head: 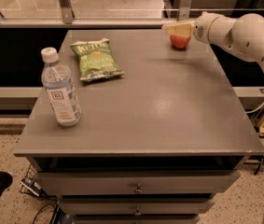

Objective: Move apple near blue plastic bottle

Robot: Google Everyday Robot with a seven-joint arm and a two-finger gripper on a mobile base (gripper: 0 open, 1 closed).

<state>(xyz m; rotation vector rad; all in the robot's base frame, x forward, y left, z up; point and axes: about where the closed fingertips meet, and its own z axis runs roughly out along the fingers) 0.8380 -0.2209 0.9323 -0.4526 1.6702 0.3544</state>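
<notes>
The red apple (180, 41) sits on the far right part of the grey table top (141, 101). My gripper (176, 29), with pale yellowish fingers, reaches in from the right on a white arm and hovers just above and slightly in front of the apple, covering its top. The blue plastic bottle (60, 88) stands upright near the table's front left edge, with a white cap and a white label. It is far from the apple.
A flat green chip bag (95, 59) lies on the far left part of the table, between bottle and apple. Drawers (136, 185) sit below the table front. A metal rail and glass wall run behind the table.
</notes>
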